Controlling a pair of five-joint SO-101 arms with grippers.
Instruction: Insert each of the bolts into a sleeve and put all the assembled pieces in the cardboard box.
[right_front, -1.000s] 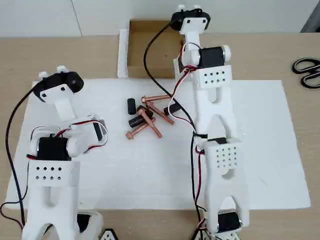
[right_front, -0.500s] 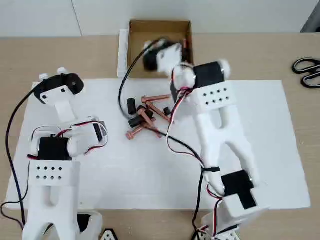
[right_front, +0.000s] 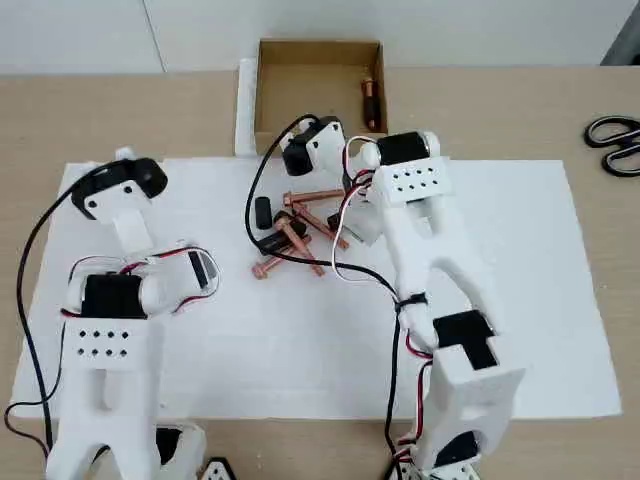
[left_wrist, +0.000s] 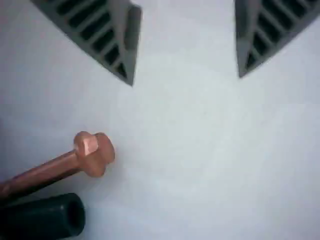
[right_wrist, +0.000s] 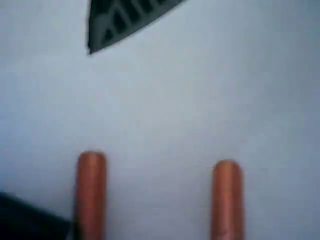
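Several copper bolts lie crossed in a pile on the white mat, with black sleeves among them. The cardboard box stands at the far edge, and one copper and black assembled piece lies by its right wall. My right gripper hangs low over the pile's far side. One finger shows above two bolt shafts, with nothing beside it. My left gripper is open over bare mat to the left of the pile, near a bolt head and a sleeve.
Scissors lie on the wooden table at the far right. A white foam strip stands against the box's left side. The right arm's black cable loops down beside the pile.
My right arm has swung back from over the box and come down at the pile. The assembled piece now shows in the box. The left arm has shifted only slightly.
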